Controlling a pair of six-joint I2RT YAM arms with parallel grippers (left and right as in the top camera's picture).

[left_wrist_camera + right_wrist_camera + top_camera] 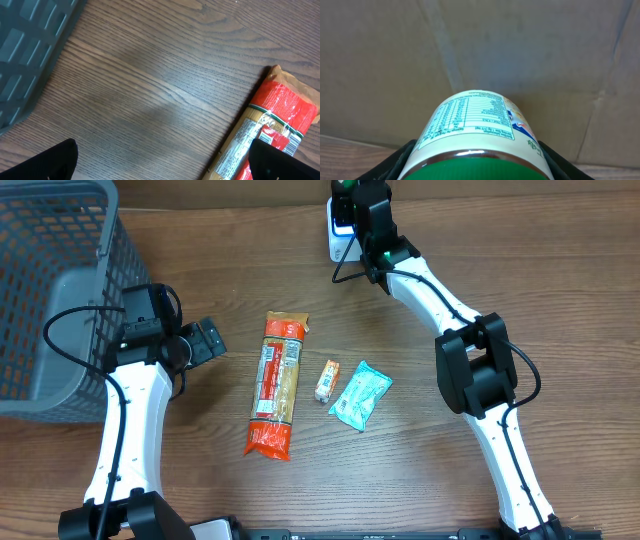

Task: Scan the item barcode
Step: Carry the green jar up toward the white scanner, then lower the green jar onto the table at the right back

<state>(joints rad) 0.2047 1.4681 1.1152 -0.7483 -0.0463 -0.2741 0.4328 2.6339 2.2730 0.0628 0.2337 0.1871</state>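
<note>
A cream-labelled jar (475, 125) with a green lid (475, 167) is the item. My right gripper (477, 165) is shut on it, black fingers (395, 162) pressing both sides. The nutrition label faces the right wrist camera and no barcode shows there. In the overhead view the right gripper (352, 198) holds the jar at the table's far edge, just above a white scanner (340, 235). My left gripper (205, 340) stands open over bare wood, left of a red pasta package (277, 385). In the left wrist view the left gripper (162, 167) has nothing between its fingers.
A grey mesh basket (40, 290) fills the far left corner. The pasta package (270, 135), a small orange packet (326, 380) and a teal packet (360, 395) lie mid-table. A cardboard wall (520, 45) stands behind the jar.
</note>
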